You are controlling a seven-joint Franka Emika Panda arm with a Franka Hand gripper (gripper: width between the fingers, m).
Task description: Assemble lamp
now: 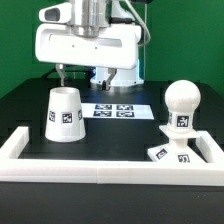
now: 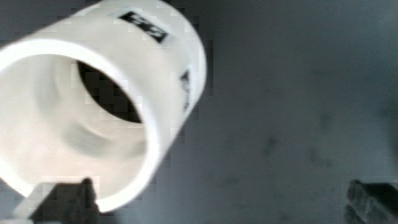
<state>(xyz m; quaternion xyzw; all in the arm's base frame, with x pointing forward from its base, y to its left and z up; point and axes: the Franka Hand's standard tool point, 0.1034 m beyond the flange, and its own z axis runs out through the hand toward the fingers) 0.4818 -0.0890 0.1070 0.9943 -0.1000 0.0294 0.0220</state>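
The white cone shade [image 1: 65, 113] stands upright on the dark table at the exterior view's left. In the wrist view the shade [image 2: 107, 110] shows from above, with its open mouth facing the camera. My gripper [image 1: 80, 74] hangs just above the shade, open and empty. In the wrist view the gripper [image 2: 217, 205] has its fingertips [image 2: 63, 200] far apart, and one of them overlaps the shade's rim. The round bulb [image 1: 181, 105] stands upright at the exterior view's right, on top of the base with sloping sides. I cannot tell whether the bulb and base are joined.
The marker board [image 1: 112, 110] lies flat on the table between the shade and the bulb. A long white border rail [image 1: 100, 172] runs along the front and up both sides. The arm's white mount [image 1: 118, 72] stands behind the marker board.
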